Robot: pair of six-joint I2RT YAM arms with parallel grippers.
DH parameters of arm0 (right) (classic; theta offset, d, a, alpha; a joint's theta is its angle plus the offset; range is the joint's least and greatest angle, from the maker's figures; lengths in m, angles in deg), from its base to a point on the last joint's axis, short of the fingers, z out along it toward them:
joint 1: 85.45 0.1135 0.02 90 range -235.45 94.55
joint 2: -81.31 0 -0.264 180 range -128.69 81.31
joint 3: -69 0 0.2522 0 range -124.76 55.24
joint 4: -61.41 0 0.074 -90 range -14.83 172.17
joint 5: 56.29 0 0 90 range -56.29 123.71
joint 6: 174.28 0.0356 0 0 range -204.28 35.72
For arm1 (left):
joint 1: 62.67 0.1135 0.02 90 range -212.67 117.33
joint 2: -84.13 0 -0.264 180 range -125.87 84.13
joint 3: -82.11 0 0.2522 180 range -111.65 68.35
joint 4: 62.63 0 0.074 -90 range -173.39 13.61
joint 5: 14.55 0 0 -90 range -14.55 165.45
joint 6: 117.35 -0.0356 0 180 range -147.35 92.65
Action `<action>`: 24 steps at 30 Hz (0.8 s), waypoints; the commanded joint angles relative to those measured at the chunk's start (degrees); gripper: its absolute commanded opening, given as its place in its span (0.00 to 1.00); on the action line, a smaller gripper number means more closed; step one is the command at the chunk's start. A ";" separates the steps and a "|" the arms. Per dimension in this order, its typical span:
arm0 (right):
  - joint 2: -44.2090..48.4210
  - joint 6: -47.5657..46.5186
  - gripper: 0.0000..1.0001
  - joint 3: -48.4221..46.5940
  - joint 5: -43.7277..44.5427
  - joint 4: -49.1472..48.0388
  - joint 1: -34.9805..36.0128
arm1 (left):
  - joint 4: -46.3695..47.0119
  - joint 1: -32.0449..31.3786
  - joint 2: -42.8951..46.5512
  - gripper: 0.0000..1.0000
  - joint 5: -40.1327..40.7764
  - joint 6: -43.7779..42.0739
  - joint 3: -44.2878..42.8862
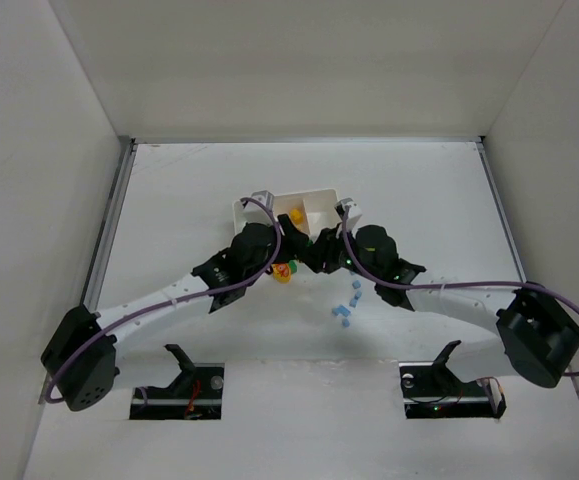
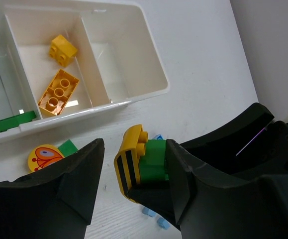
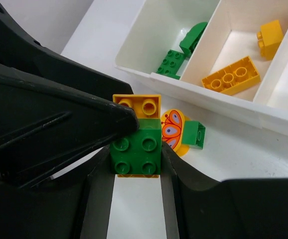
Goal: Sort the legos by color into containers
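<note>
Pale blue legos (image 1: 347,305): you have a loose scatter on the table (image 1: 419,200), right of centre, on the near side of the right arm's wrist.
Right gripper (image 3: 135,160): clamped narrow on a green-and-yellow cluster, one finger on each side of the green brick.
Green-and-yellow cluster (image 3: 136,142): a green four-stud brick joined to a yellow-orange one. It is held off the table at centre, just near of the tray.
Left gripper (image 2: 134,167): parted and gripping nothing. Its fingers straddle the same cluster. The right one lies against the green brick, and the left one stands apart with table showing in the gap.
Butterfly piece (image 3: 173,130): a round yellow disc with an orange butterfly print and a small green brick at its side. You will find it lying on the table just near of the left gripper, close to the tray's near wall.
Tray (image 3: 223,102): white, three compartments, at far centre.
Left compartment: green legos (image 3: 183,52), several, one with its studs up.
Middle compartment: two yellow-orange legos, a long one (image 2: 58,92) and a small one (image 2: 63,50) beyond it.
</note>
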 commanded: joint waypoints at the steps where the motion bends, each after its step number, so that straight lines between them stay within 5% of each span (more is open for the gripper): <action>1: 0.00 -1.08 0.29 -2.58 1.18 -1.99 0.31 | -0.34 -0.46 -0.32 0.49 -1.38 0.21 -2.82; 14: 0.70 -1.26 0.29 -2.23 1.36 -2.34 0.40 | 0.37 0.33 -2.61 0.39 -0.94 0.65 -2.65; 24: 1.41 -1.26 0.29 -1.44 1.80 -3.49 0.40 | 1.07 2.08 -2.70 0.49 -0.33 3.37 -1.59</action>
